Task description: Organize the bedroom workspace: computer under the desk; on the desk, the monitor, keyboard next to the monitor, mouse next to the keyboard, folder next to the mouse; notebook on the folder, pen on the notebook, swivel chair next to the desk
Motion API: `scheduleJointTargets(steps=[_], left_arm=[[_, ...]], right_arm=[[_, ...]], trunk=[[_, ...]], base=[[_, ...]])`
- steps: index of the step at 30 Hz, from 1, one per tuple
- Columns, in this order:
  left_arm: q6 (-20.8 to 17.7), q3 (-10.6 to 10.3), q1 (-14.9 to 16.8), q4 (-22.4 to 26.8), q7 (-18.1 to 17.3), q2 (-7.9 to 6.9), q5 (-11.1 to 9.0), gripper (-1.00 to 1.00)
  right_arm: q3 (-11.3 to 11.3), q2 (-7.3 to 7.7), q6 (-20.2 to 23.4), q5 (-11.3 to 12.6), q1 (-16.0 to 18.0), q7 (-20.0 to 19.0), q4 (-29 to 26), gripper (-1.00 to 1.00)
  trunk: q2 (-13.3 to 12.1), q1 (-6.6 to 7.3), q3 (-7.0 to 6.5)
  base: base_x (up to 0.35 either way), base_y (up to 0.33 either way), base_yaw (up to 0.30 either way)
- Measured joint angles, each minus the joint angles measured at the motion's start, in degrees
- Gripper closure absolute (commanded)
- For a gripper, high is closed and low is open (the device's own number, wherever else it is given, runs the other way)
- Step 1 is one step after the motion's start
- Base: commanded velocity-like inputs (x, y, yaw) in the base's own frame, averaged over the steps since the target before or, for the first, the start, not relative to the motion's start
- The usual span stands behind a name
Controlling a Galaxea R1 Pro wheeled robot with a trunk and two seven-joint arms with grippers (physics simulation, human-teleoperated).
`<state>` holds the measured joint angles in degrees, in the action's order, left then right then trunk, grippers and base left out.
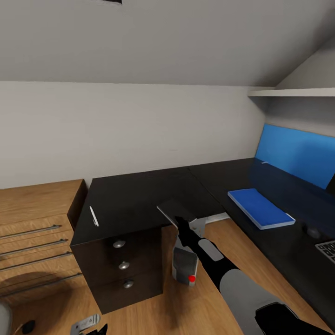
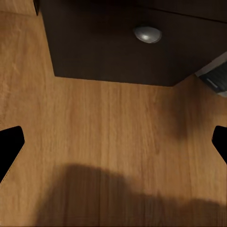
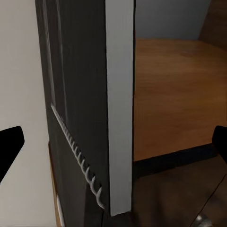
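1. Handling the notebook [image 1: 173, 208]: judged light, thin and fairly stiff, with a wire spiral along one long side. The covers look smooth, so it could slip. The best hold is across the flat covers at a plain edge, clear of the spiral.
2. Location: the notebook sits at the front edge of the desk [image 1: 135, 195], by its inner corner and above the computer [image 1: 185, 265]. Whether it rests on the top or is lifted cannot be told.
3. Right gripper [image 1: 183, 226]: it is just beside the notebook. In the right wrist view the fingertips stand wide apart with the notebook edge-on between them, and no contact is visible.
4. Left gripper [image 2: 113, 151]: fingers wide and empty, low over the wooden floor before the drawer unit.
5. Target: the folder [image 1: 260, 208] lies flat on the desk's right wing, well apart from the notebook.
6. Count:
   - one notebook
   - one folder
   - one pen [image 1: 94, 216] at the desk's left end
   - one computer
   - one mouse [image 1: 312, 231]
   - one keyboard [image 1: 328, 250], corner visible
   - three drawer knobs [image 1: 119, 243]
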<state>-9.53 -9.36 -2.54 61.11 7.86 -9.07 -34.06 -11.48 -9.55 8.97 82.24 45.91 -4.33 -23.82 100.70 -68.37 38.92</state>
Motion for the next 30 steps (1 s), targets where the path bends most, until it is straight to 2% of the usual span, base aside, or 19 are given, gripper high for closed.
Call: scheduleJointTargets(steps=[21, 22, 30], left_arm=[[-0.1, -0.1, 0.0, -1.7, 0.0, 0.14, 0.0, -1.00], [-0.1, -0.1, 0.0, -1.7, 0.0, 0.15, 0.0, -1.00], [-0.1, -0.1, 0.0, -1.7, 0.0, 0.17, 0.0, -1.00]], right_arm=[[0.1, 0.03, -0.1, 0.0, 0.0, 0.0, 0.0, -1.00], [0.1, 0.03, -0.1, -0.1, 0.0, 0.0, 0.0, 1.00], [0.1, 0.12, -0.3, -0.3, 0.0, -0.1, -0.2, 1.00]], trunk=[[0.0, -0.02, 0.00], [0.0, -0.02, 0.00], [0.0, -0.02, 0.00]], base=[[0.009, 0.009, 0.000], [0.000, 0.000, 0.000], [0.000, 0.000, 0.000]])
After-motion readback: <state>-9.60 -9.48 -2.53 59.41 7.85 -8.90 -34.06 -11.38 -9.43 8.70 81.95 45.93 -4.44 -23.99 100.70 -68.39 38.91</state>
